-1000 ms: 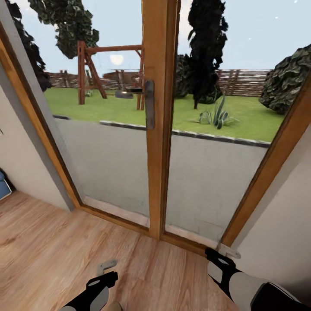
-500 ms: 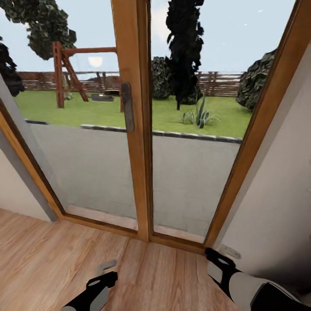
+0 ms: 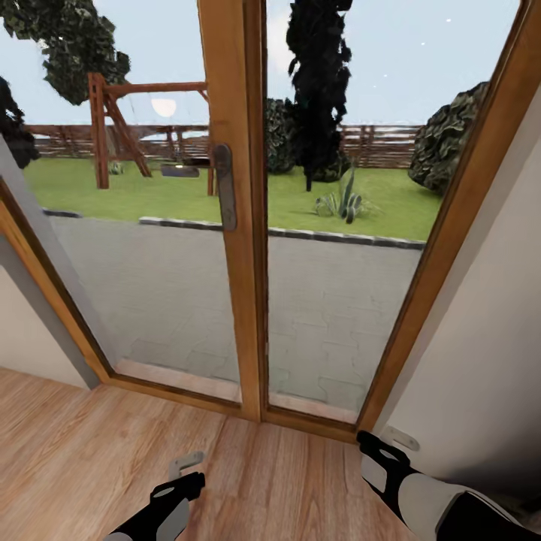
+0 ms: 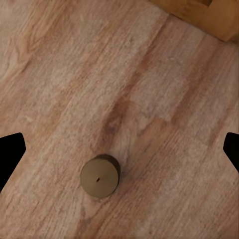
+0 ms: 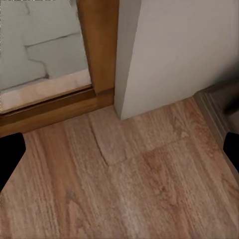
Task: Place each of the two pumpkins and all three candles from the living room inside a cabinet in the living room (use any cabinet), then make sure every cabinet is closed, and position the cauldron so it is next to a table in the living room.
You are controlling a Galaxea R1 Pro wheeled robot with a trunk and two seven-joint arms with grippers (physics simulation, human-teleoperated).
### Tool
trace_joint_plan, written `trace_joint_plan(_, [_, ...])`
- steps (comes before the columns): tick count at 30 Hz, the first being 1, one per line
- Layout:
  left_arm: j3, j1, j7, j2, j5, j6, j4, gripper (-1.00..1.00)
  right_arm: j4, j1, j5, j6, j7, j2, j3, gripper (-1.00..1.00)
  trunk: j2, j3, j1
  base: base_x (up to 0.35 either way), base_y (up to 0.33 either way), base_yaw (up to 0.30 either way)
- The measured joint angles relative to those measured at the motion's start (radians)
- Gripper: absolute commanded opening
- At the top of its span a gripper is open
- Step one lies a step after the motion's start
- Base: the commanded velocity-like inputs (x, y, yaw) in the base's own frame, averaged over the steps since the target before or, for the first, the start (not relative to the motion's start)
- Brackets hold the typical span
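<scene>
Fingers (image 4: 10, 154) apart, one candle (image 4: 100, 177), floor (image 4: 149, 74)

Head camera faces the glass door (image 3: 233, 225) — wrist cameras overlook floorboards (image 4: 74, 74).

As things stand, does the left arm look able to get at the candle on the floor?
Probably yes. In the left wrist view the candle stands upright on bare wooden floor between the open fingertips of the left gripper, with nothing in the way. How far down the arm must go cannot be told.
</scene>
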State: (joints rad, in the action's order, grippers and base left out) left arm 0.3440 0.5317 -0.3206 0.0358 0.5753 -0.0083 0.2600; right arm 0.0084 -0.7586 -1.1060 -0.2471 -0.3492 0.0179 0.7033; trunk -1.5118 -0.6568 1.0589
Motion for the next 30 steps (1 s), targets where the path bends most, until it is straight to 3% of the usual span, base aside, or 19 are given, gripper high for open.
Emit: trace_joint_plan(30, [0.0, 0.0, 0.0, 0.001, -0.001, -0.007, 0.0, 1.0, 0.0, 0.0, 0.0, 0.0, 0.001, 0.0, 0.0, 1.0, 0.0, 0.0, 0.0, 0.027, 0.047, 0.0])
